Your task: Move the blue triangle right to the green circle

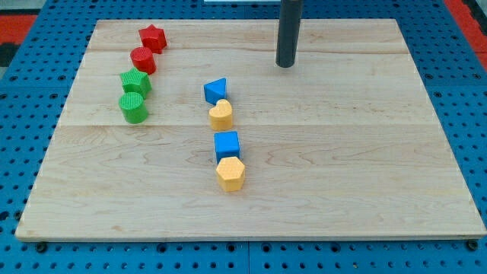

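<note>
Currently my tip [285, 65] bare, touching nothing, toward view's top, well right of blue triangle [215, 90]. Triangle touches yellow heart [221, 114] below it. Green circle [133, 108] near, at view's left.

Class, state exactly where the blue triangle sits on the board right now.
The blue triangle lies left of the board's centre, touching the yellow heart just below it, right of the green circle.
</note>
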You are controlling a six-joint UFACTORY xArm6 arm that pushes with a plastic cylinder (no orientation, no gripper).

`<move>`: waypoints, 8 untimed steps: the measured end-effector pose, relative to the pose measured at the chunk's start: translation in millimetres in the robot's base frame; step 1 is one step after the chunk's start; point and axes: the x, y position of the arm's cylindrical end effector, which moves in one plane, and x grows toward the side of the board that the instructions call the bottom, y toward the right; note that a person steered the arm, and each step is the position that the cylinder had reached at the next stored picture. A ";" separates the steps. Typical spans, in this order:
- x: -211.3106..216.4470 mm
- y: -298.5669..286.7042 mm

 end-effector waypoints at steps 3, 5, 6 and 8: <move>-18.9 -19.6; 23.9 -63.4; 26.9 -68.2; 30.5 -109.5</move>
